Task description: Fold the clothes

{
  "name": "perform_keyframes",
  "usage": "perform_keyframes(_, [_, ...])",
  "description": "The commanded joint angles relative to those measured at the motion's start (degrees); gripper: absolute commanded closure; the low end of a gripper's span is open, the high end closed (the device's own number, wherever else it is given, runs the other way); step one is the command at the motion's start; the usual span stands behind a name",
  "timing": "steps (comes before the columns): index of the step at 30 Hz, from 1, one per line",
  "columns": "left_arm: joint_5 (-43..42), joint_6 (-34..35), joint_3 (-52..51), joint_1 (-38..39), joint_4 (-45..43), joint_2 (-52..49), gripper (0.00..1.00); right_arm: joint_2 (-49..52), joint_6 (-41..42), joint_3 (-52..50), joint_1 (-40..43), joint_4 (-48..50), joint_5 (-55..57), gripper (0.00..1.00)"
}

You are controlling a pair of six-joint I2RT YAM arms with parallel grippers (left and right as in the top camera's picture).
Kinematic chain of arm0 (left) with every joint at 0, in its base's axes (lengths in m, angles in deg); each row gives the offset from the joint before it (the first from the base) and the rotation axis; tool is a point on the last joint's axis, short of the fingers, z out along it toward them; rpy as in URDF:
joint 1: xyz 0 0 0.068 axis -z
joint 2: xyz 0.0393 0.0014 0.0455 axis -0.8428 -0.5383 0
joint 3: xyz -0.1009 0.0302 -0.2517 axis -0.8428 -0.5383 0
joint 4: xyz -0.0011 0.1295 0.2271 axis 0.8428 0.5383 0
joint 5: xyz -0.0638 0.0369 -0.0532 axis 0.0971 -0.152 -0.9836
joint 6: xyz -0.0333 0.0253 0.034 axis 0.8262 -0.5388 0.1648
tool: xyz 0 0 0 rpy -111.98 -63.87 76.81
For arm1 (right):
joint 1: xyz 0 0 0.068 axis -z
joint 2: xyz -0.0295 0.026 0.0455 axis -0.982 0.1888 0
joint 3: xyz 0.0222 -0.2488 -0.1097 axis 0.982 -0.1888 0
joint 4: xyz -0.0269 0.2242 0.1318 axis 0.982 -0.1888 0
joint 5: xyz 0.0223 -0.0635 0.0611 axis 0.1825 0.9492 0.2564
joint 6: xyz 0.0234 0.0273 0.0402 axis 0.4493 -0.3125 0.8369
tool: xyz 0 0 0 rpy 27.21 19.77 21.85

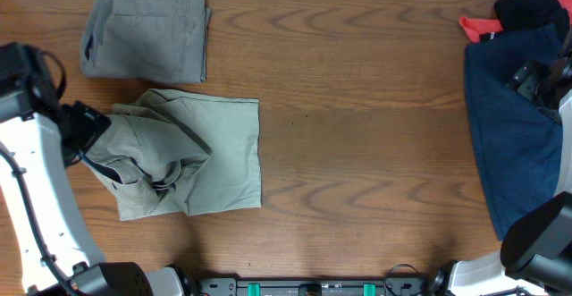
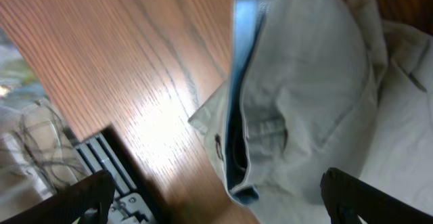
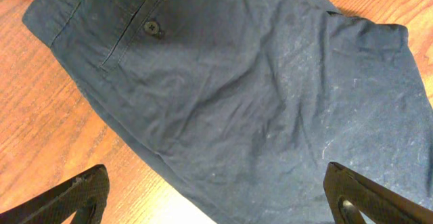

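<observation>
Left gripper [image 2: 213, 190] hangs with jaws apart over the bunched waistband edge of the khaki shorts [image 1: 214, 153]. The shorts lie left of centre on the table [image 1: 375, 153], and their flat portion extends rightward away from the gripper. Right gripper [image 3: 216, 193], jaws also apart, hovers over the navy shorts [image 3: 257, 95] at the far right. The left arm is nearer the khaki pair, so the next fold probably falls to it.

Folded shorts [image 1: 147, 29] back-left, rumpled shorts [image 1: 192, 157] just before them, spread shorts [image 1: 514, 126] far right
</observation>
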Motion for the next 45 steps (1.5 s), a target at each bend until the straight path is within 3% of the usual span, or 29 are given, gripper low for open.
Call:
perform_keyframes(1, [-8.13,-4.57,-3.74,-2.25,-2.38,-0.07,0.02,0.39,0.74,0.70,-0.04,0.11,0.81,0.01])
perform_keyframes(11, [-10.88,-4.79,-16.39,-2.34,-14.36,-0.11,0.00,0.39,0.74,0.70,-0.04,0.09,0.81,0.01])
perform_keyframes(17, [-10.82,-4.81,-16.79,-2.34,-16.74,-0.28,0.30,0.39,0.74,0.70,-0.04,0.11,0.81,0.01])
perform_keyframes(24, [-10.91,-4.79,-16.94,-2.34,-16.55,-3.76,0.31,0.39,0.74,0.70,-0.04,0.11,0.81,0.01])
perform_keyframes(28, [-10.91,-4.81,-17.00,-2.34,-16.24,-6.95,0.41,0.39,0.74,0.70,-0.04,0.11,0.81,0.01])
perform_keyframes(31, [-10.67,-4.81,-17.00,-2.36,-16.44,-8.00,0.64,0.39,0.74,0.70,-0.04,0.11,0.81,0.01])
perform_keyframes(34, [-10.21,-4.83,-16.96,-2.40,-17.46,-7.72,0.81,0.39,0.74,0.70,-0.04,0.09,0.81,0.01])
perform_keyframes(35, [-10.23,-4.79,-16.83,-2.49,-17.75,-7.56,0.94,0.39,0.74,0.70,-0.04,0.09,0.81,0.01])
perform_keyframes(40, [-9.92,-4.81,-14.38,-3.69,-17.75,-6.71,0.94,0.39,0.74,0.70,-0.04,0.11,0.81,0.01])
perform_keyframes(45, [-2.62,-4.79,-8.04,-6.27,-15.63,-5.95,0.94,0.39,0.74,0.70,-0.04,0.11,0.79,0.01])
